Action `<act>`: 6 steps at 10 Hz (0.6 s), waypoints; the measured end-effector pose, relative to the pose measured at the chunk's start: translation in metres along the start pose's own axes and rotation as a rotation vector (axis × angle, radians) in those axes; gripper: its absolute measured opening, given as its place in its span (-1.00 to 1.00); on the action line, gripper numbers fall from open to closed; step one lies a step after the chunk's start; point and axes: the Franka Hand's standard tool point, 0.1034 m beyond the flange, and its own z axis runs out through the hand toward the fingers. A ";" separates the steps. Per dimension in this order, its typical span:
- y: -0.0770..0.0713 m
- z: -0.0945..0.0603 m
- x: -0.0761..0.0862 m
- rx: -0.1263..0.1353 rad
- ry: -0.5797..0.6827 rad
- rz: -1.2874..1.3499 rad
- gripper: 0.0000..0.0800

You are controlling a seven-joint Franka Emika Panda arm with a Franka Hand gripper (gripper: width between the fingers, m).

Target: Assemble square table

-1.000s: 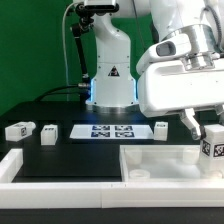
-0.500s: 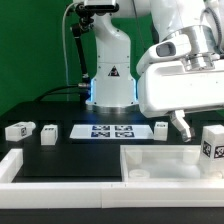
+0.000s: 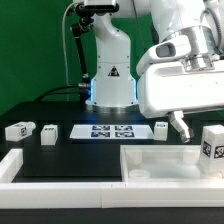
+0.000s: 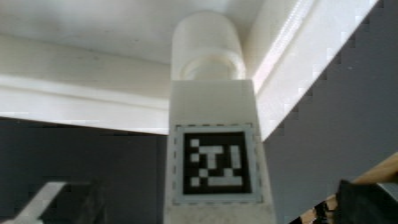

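Observation:
The white square table top [image 3: 150, 160] lies at the front right, rim up. One white leg [image 3: 211, 142] with a tag stands upright at its far right end. My gripper [image 3: 194, 128] is open around that leg. One finger [image 3: 180, 124] stands clear of it on the exterior view's left. In the wrist view the leg [image 4: 214, 120] rises between the two fingertips [image 4: 45, 203], with a gap on each side. The table top's rim [image 4: 89, 85] lies behind it. Three more legs lie on the table: two at the left [image 3: 18, 130] [image 3: 48, 134] and one in the middle [image 3: 161, 127].
The marker board [image 3: 112, 130] lies flat in front of the robot base [image 3: 110, 75]. A long white L-shaped wall piece [image 3: 45, 165] runs along the front left. My large white wrist [image 3: 185, 70] hangs over the right side.
The visible finger has moved to the exterior view's left, away from the leg. The jaws have opened and the leg stands free. Since half a second ago nothing has moved.

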 end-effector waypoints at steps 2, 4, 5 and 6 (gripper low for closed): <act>-0.002 -0.001 0.003 0.028 -0.039 0.011 0.62; -0.008 -0.008 0.020 0.071 -0.098 0.034 0.62; -0.006 -0.008 0.024 0.071 -0.099 0.025 0.62; -0.010 -0.007 0.025 0.099 -0.145 0.034 0.62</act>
